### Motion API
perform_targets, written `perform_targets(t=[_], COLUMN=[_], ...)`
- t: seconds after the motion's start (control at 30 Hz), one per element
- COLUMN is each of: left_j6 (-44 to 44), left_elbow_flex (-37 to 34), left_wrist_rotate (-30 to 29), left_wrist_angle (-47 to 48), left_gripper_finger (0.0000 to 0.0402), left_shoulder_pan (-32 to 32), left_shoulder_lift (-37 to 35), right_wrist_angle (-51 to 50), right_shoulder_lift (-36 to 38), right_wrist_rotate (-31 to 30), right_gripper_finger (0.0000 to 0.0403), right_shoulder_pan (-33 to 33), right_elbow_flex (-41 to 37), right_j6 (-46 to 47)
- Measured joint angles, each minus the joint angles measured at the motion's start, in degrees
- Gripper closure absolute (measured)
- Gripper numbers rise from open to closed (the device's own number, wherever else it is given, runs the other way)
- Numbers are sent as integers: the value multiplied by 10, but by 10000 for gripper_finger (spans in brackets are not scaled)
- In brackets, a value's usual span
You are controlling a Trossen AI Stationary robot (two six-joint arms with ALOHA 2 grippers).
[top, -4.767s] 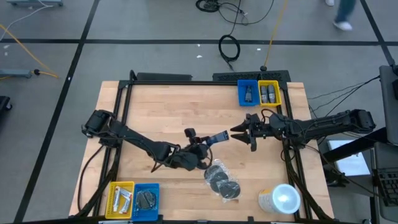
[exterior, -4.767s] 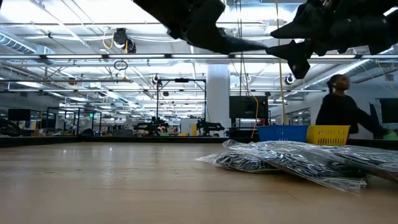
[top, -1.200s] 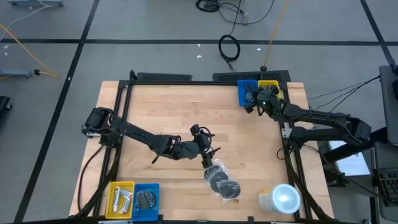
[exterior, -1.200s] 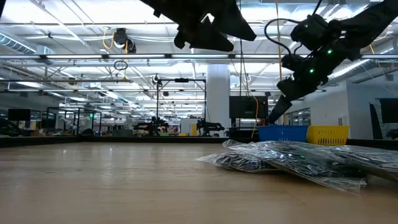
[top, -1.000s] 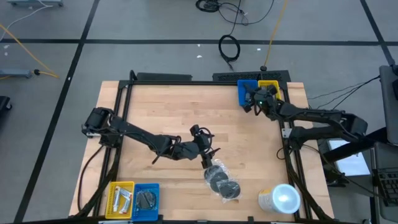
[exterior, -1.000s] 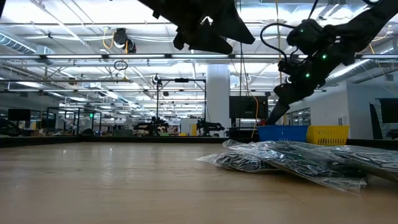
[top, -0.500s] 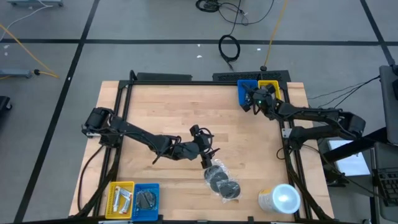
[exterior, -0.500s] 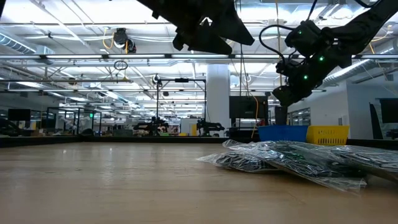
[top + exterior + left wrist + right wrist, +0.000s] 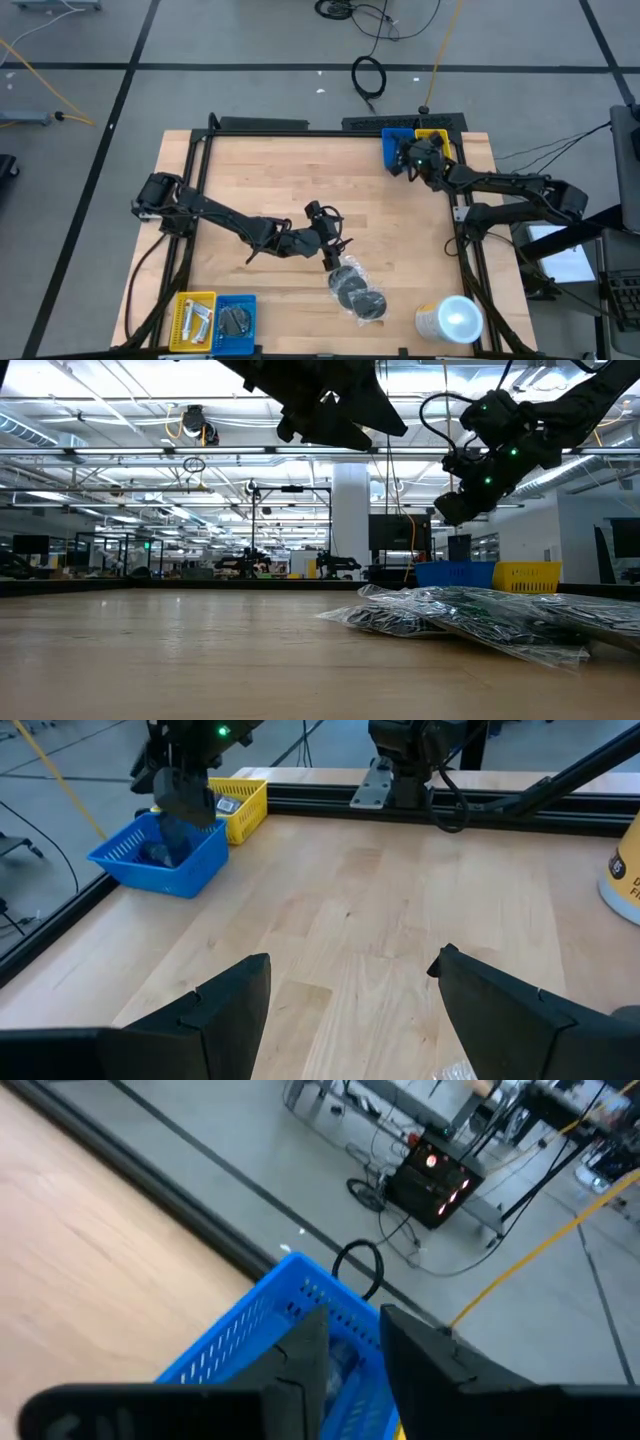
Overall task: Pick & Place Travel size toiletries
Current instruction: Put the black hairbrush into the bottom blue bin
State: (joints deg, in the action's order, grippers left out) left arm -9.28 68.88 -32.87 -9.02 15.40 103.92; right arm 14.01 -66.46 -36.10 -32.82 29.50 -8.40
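Lying near the front middle of the wooden table [image 9: 260, 180] are the dark round discs [image 9: 357, 289], bagged in crinkly clear wrap, glossy and flat; in the low view the same wrap is showing as a low rumpled heap [image 9: 470, 622] and the separate discs are hard to count there. Hovering just beside the discs' far-left edge is the left gripper [image 9: 334, 251], fingers spread wide and empty; its wrist view is showing both blunt dark fingers [image 9: 225, 1005] apart over bare wood, with only a sliver of wrap at the picture edge.

Sitting at the table's far right corner is a blue bin [image 9: 397, 149], mesh-walled plastic, touching a yellow bin [image 9: 437, 150] of the same make. Hanging right over the blue bin is the right gripper [image 9: 403, 158], hiding most of what is inside from above. Its fingers [image 9: 305, 1345] are standing slightly parted with nothing seen between them. Something dark is lying in the blue bin [image 9: 160, 852], too blurred to name.

Standing at the front left corner are another yellow bin [image 9: 196, 320] holding small white tubes [image 9: 198, 322] and another blue bin [image 9: 236, 322] holding dark wrapped discs, details too small to tell. Resting at the front right is a white-lidded cup [image 9: 452, 321], round, partly cut off in the left wrist view.
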Motion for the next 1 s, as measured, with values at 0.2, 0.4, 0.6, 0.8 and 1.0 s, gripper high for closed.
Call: perform_targets(t=[0.2,0.4,0.6,0.8,1.0], left_j6=[-3,-3,-3,-3,5], left_elbow_flex=[0,0,0,0,0], left_wrist_rotate=[0,0,0,-1,-1], left_wrist_angle=[2,4,20,32,29], left_gripper_finger=[124,123,123,123,123], left_shoulder_pan=[0,0,0,0,0], left_shoulder_lift=[0,0,0,0,0], right_wrist_angle=[25,25,-12,-111,-158], right_shoulder_lift=[4,18,93,140,114], right_wrist_rotate=[1,1,61,260,375], right_gripper_finger=[294,289,292,293,293], right_shoulder_pan=[9,37,124,216,312], right_elbow_flex=[0,0,0,0,0], right_j6=[-13,-13,25,113,149])
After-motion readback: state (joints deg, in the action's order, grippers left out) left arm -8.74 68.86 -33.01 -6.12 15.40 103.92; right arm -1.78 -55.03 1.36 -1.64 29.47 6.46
